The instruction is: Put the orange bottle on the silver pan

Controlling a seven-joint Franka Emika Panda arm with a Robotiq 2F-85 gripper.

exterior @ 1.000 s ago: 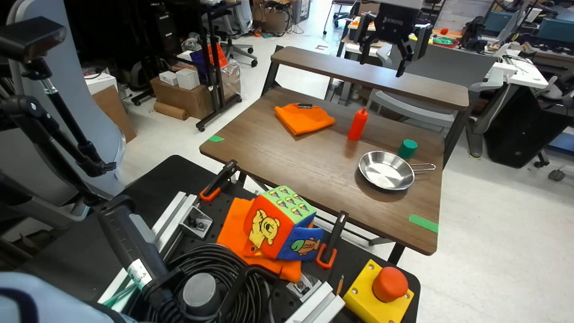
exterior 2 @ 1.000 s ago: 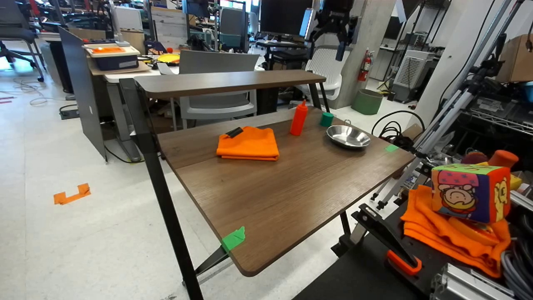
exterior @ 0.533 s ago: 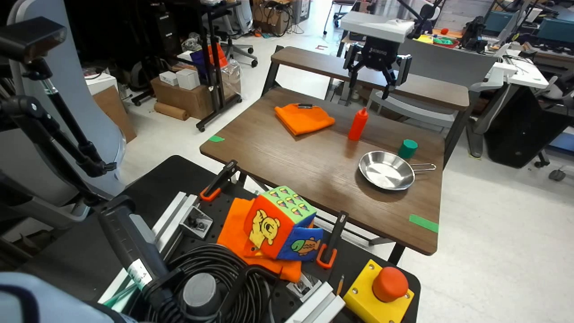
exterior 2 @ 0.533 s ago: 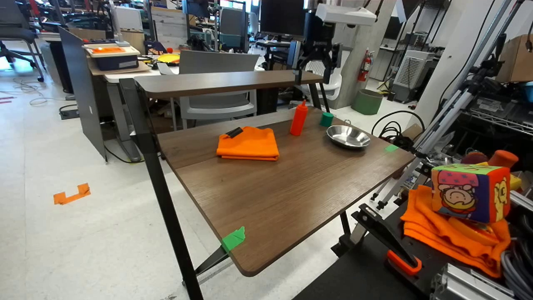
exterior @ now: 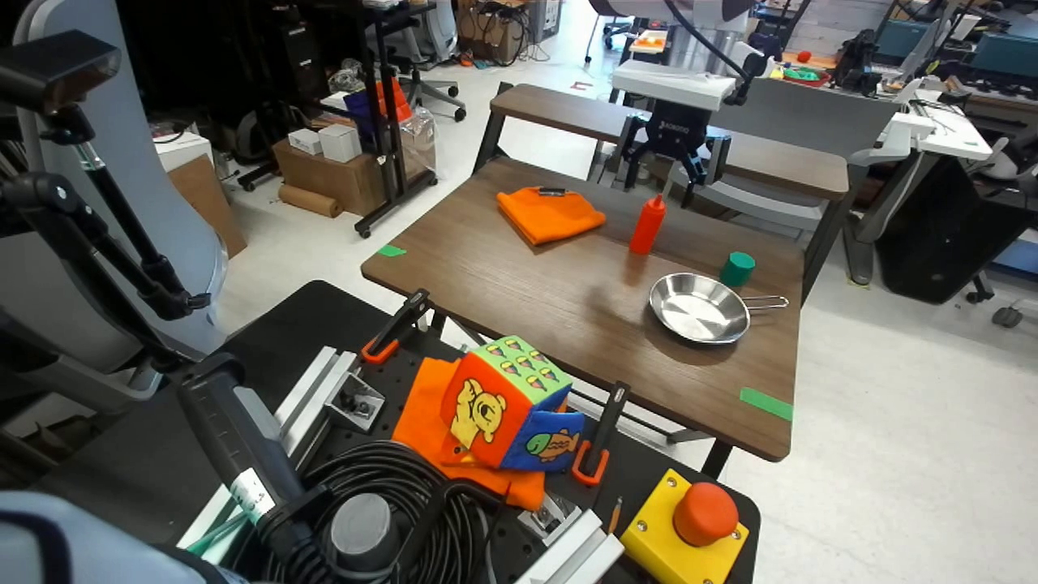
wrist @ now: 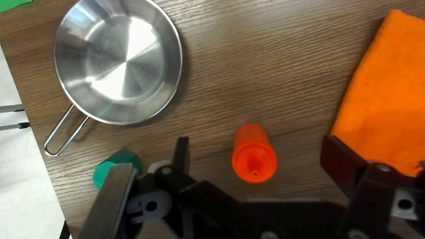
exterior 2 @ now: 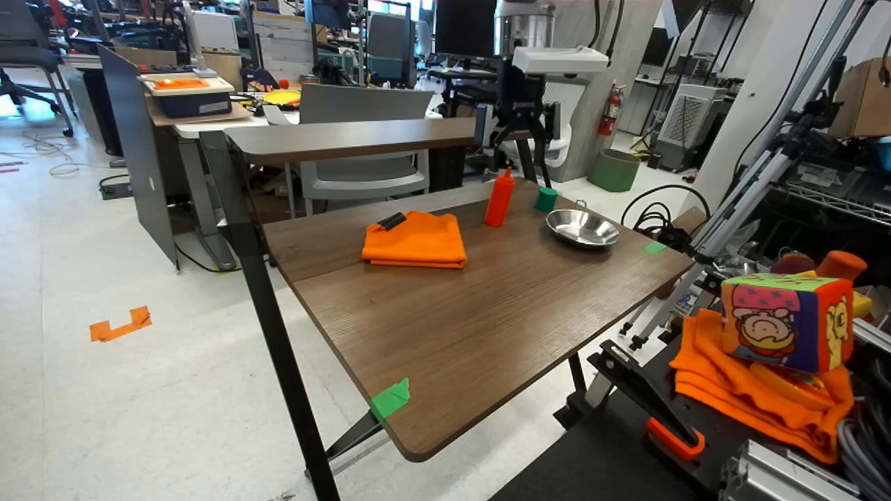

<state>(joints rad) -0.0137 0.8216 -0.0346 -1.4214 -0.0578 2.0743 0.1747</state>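
Note:
The orange bottle is a red-orange squeeze bottle with a pointed nozzle. It stands upright on the table in both exterior views. The silver pan, shallow with a wire handle, rests on the table beside it in both exterior views. My gripper points down, its fingertips at about the height of the bottle's nozzle or above. In the wrist view the gripper is open and empty. The bottle shows between the spread fingers, touching neither. The pan is at upper left there.
A green object stands close to the pan's handle. A folded orange cloth with a black item on it lies on the bottle's other side. A raised wooden shelf runs along the back of the table.
The gripper has come down from above the raised shelf toward the orange bottle, and its jaws stay open. The bottle, the pan and the other objects have not moved.

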